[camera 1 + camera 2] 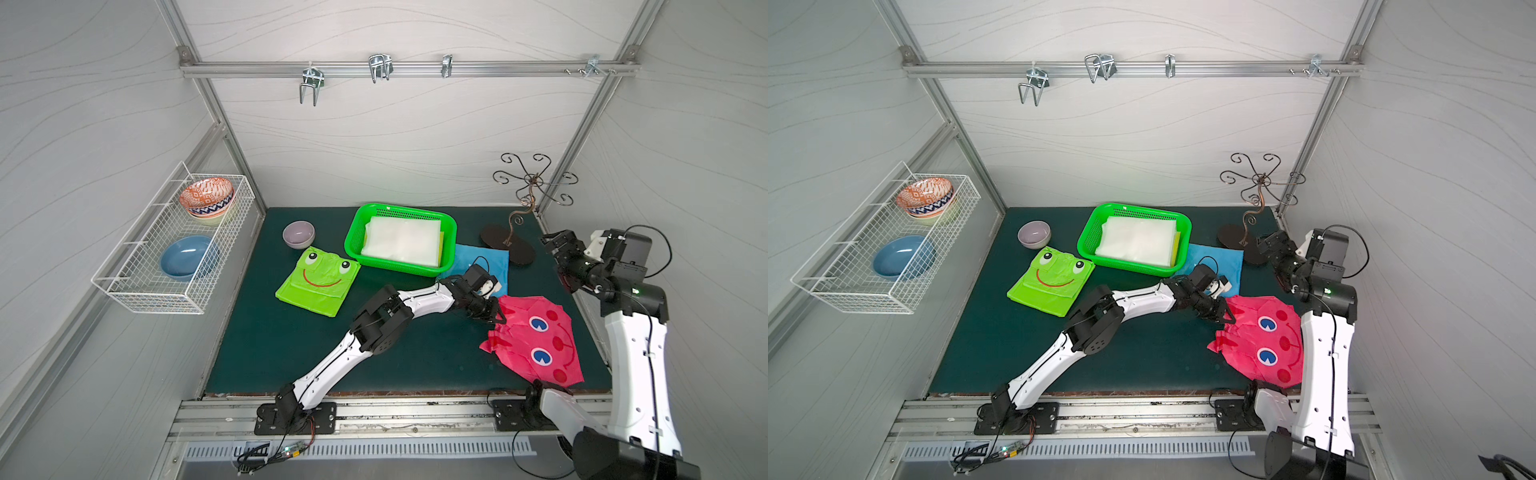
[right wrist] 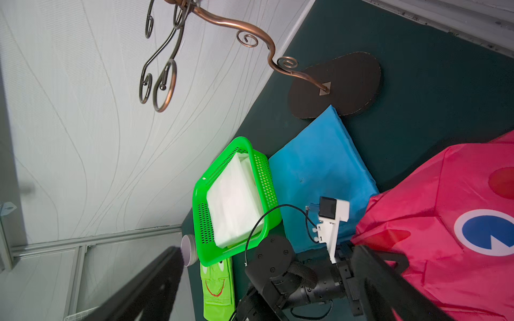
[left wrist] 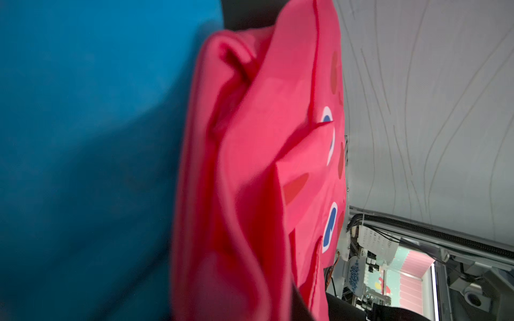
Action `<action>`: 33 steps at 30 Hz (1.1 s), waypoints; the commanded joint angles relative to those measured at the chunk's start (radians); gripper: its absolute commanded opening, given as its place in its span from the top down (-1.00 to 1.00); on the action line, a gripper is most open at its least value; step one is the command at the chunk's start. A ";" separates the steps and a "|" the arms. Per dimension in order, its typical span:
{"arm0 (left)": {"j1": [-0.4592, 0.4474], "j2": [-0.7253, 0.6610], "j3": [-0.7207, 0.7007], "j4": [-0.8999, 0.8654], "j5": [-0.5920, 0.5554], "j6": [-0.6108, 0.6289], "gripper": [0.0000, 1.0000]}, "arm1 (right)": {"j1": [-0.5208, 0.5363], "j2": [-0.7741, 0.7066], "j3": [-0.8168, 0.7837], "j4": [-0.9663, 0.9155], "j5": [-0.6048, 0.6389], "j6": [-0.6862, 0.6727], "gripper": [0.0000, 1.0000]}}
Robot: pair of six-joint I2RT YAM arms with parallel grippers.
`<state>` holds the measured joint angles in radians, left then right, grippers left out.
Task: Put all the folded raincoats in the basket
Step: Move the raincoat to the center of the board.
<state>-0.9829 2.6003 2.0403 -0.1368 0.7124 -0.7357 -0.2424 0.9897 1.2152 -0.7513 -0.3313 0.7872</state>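
Pink fabric, bunched into ridges, fills the left wrist view. From above I see why: the left gripper [image 1: 496,312] has its jaws together on the back left corner of the raincoat [image 1: 536,338]. The rest of the raincoat lies on the worktop [image 1: 266,353] by the front right corner. Its long axis runs from the clamped corner toward that corner, so nearly all the cloth trails away from where I want to go. Whether the pinch holds every layer or only the top one, I cannot tell.

The basket [image 1: 356,232] sits at the middle of the back edge, behind and to the left of the gripper. A white sheet [image 1: 403,241] covers most of its floor. A blue coat [image 1: 463,258] lies just beside the basket's right wall, directly between gripper and basket. A frog coat [image 1: 318,282] lies near the basket's front left corner.

The right gripper [image 1: 557,243] hangs above the right edge near the stand [image 1: 496,235], jaws apart and empty. It looks no nearer the basket than the left.

My judgement is that the carry is the left arm's job. It needs height first, enough that the trailing cloth clears the blue coat and the basket's rim rather than dragging over them and coming unfolded.
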 commanded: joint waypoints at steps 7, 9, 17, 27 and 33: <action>0.004 -0.058 -0.041 0.043 0.077 -0.062 1.00 | -0.005 -0.021 -0.004 0.025 -0.041 0.020 -0.98; 0.015 -0.148 -0.131 0.076 0.115 -0.088 1.00 | -0.005 -0.027 0.007 0.001 -0.028 -0.001 -0.98; 0.159 -0.415 -0.492 0.014 0.159 0.011 1.00 | 0.063 0.020 0.023 -0.082 -0.067 -0.114 -0.98; 0.405 -0.664 -0.770 -0.396 0.227 0.461 1.00 | 0.329 0.082 -0.256 0.017 -0.122 -0.278 -0.91; 0.546 -0.643 -0.744 -0.684 0.238 0.793 1.00 | 0.446 0.200 -0.396 0.103 -0.237 -0.337 -0.82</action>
<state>-0.4782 1.9541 1.2751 -0.6323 0.9066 -0.1833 0.1532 1.1595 0.8566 -0.7071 -0.4854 0.5087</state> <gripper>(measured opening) 0.062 0.914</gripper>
